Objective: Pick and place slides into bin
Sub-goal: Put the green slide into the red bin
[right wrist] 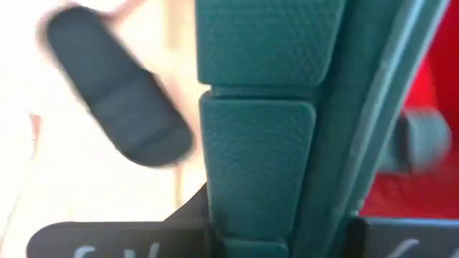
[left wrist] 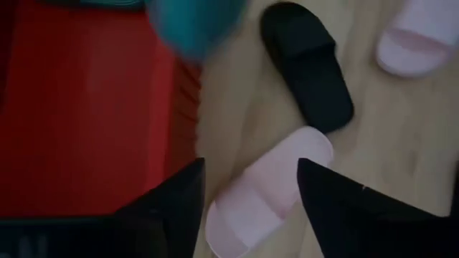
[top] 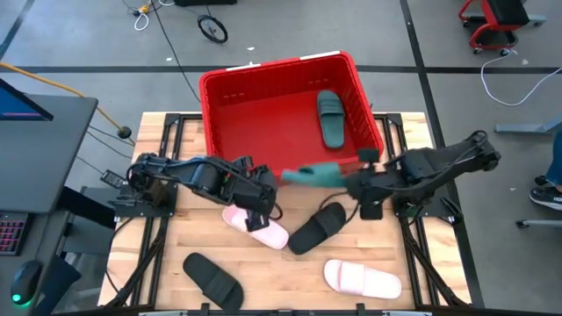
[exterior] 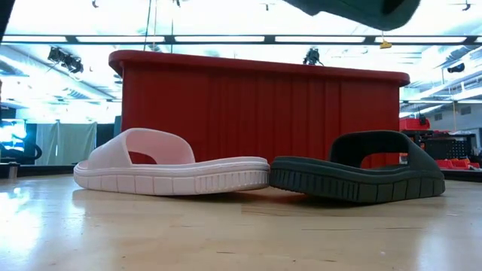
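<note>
I am looking over the table from left to right. One black slide (top: 212,279) is lying near the front edge, not touched. The left gripper (top: 261,213) is hovering over a pale pink slide (top: 255,226), and its fingers (left wrist: 172,208) are standing wide apart with nothing between them.

In the middle, the red bin (top: 230,84) is standing at the back of the table, and one dark green slide (top: 330,118) is already lying inside, near its right wall. Another black slide (top: 318,227) is lying just beside the pink one.

Further right, the right gripper (top: 349,182) is clamped on the second dark green slide (top: 313,175), holding it in the air just at the front rim of the bin. A second pale pink slide (top: 363,278) is waiting at the front right.

To do this step well, I think I am needing to carry the green slide fully past the rim before opening, otherwise it can catch on the thick edge and fall back on the table. The left arm is close, so I am keeping the two apart.
</note>
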`<state>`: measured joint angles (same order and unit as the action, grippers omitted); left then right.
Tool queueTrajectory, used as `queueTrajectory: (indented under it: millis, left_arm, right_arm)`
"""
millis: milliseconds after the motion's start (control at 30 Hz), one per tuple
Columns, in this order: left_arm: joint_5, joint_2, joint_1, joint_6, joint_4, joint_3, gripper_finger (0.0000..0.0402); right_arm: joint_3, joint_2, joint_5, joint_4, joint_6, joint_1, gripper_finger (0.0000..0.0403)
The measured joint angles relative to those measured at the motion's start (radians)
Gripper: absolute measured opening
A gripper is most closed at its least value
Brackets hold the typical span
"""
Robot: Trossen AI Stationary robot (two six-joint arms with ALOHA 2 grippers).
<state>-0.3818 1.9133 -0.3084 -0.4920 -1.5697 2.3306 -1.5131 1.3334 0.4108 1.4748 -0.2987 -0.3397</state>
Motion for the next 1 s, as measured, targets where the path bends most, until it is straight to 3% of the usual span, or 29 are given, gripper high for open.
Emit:
queueTrajectory:
  millis: [200,367,467,600,667,767,1000]
  left_arm:
    - [-0.019,0.000,0.058,-0.020,0.012,0.000,0.0238]
    - [-0.025,0.001,0.119,-0.035,0.064,0.000,0.0221]
    - [-0.023,0.001,0.144,-0.087,0.113,0.000,0.0210]
    - [-0.007,0.002,0.161,-0.081,0.158,0.000,0.0196]
    - [-0.006,0.002,0.162,-0.059,0.169,0.000,0.0190]
    - [-0.006,0.002,0.161,-0.040,0.169,0.000,0.0182]
    - [-0.004,0.002,0.160,-0.012,0.167,0.000,0.0167]
  right_arm:
    - [0.000,-0.027,0.302,0.044,-0.256,0.071,0.0070]
    - [0.000,0.004,0.352,-0.068,-0.242,0.272,0.0074]
    - [0.000,0.049,0.296,-0.136,-0.237,0.444,0.0067]
    - [0.000,0.152,0.045,-0.240,-0.176,0.679,0.0070]
    - [0.000,0.220,-0.016,-0.313,-0.096,0.762,0.0077]
    - [0.000,0.329,-0.039,-0.431,-0.014,0.824,0.0077]
    - [0.000,0.559,-0.077,-0.552,-0.012,0.848,0.0067]
